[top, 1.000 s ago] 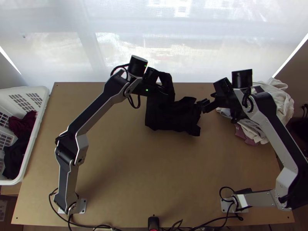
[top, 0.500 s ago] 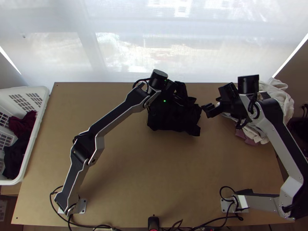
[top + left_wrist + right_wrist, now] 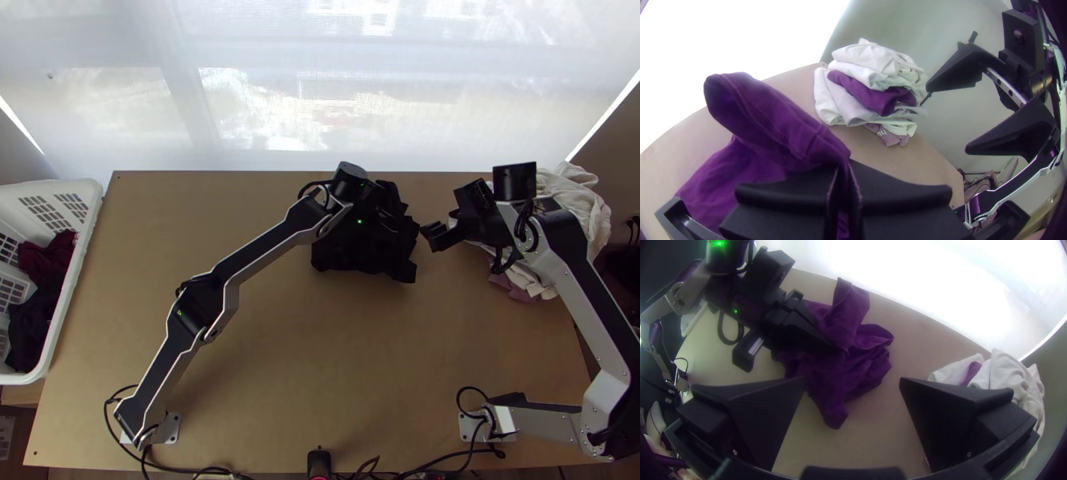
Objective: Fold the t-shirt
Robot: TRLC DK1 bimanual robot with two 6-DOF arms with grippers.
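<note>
T-shirt point(image 3: 360, 258), one, dark. Top view: bunched on the worktop point(image 3: 320, 352), toward its far edge. Left end effector point(image 3: 392, 222), one, over the shirt's upper part. Right end effector point(image 3: 433, 234), one, just beside the shirt, on its right-hand side. White basket point(image 3: 73, 276), one, perforated, at the worktop's left edge, containing dark red cloth point(image 3: 50, 256) and near-black cloth point(image 3: 34, 324). Pile of white cloth point(image 3: 588, 200), one, at the far right corner, a mauve piece point(image 3: 512, 288) low at its near side.

Left wrist view: left end effector point(image 3: 843, 178) clenched, grasping a pinched fold of the T-shirt between its two flat fingers; a loop of the same fabric stands up next to them, the rest spreading loosely below. White pile beyond, a purple piece point(image 3: 871, 95) layered within it. Right end effector well apart, its fingers parted.

Right wrist view: right end effector point(image 3: 852, 381) released, fingertips wide apart. T-shirt crumpled beyond them, one part raised to a peak near the left end effector.
</note>
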